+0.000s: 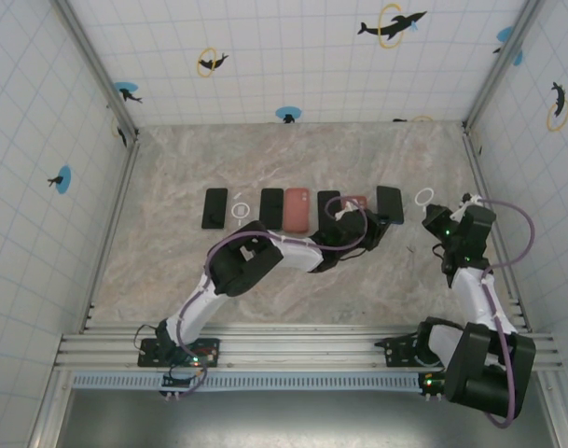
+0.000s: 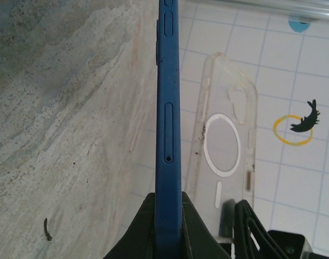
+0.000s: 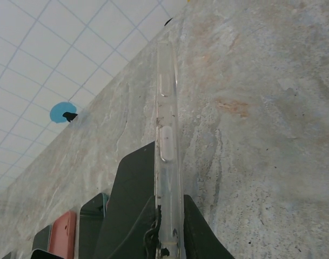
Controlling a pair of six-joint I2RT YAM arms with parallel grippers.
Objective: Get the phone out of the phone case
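Two grips are closed: the left gripper [image 2: 168, 218] pinches the blue phone [image 2: 168, 108] by its edge, and the right gripper [image 3: 167, 216] pinches the clear case [image 3: 167, 108] (empty, just beside the phone). They are already apart; I would now lay the phone on the table. On the table [image 1: 172, 168] I count five flat devices [image 1: 271, 207] and one white ring [image 1: 241, 210].

The phone [image 2: 168, 135] is left of the case [image 2: 223, 140].
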